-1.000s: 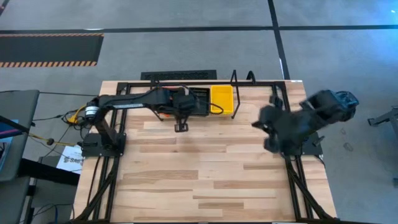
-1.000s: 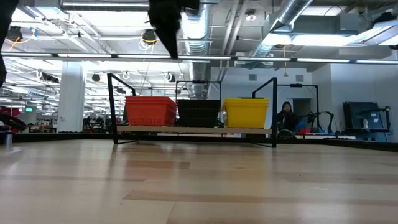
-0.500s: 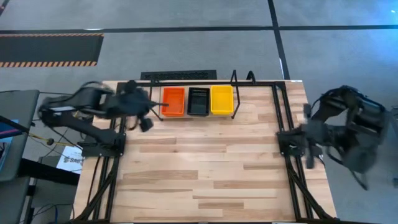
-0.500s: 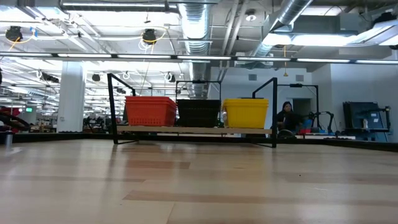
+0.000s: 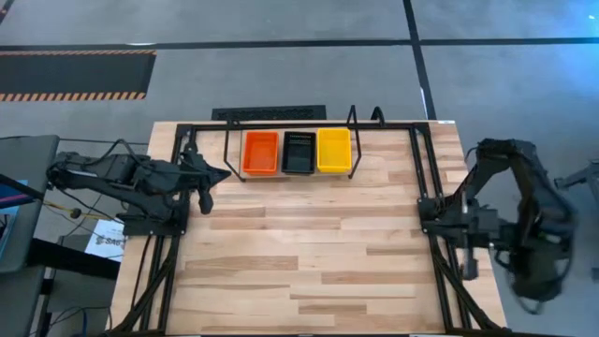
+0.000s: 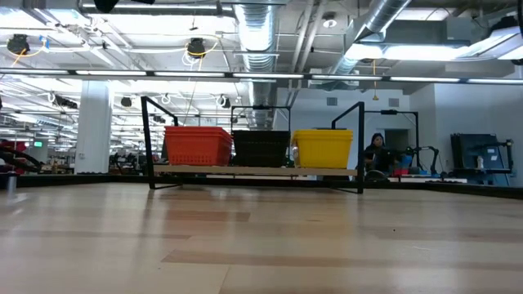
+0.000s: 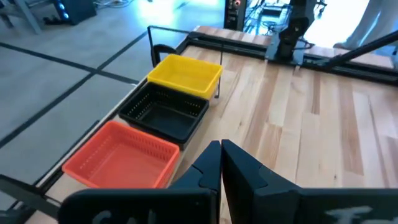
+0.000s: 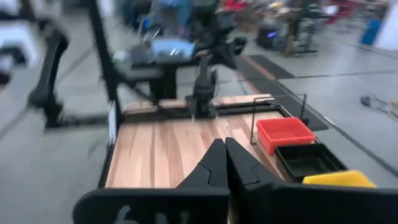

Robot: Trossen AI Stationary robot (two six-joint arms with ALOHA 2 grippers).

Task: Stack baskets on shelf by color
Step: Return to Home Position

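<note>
crouching low over its base at the counter's (image 5: 309,253) left edge, the left arm aims its claw (image 7: 221,157) along the wood beside the shelf (image 5: 227,150), fingers pressed together into one seam. the right arm sits folded out past the counter's right edge, and its claw (image 8: 225,155) is pressed together too.

on the shelf at the far edge stand the orange baskets (image 5: 261,153), black baskets (image 5: 299,152) and yellow baskets (image 5: 333,150), in that order from the left.

only the low view shows them side-on: three stacks of much the same height (with a person (image 6: 377,153) in the room behind). the left wrist view shows the mesh walls and, across the counter, the right arm's base (image 7: 291,31).
</note>
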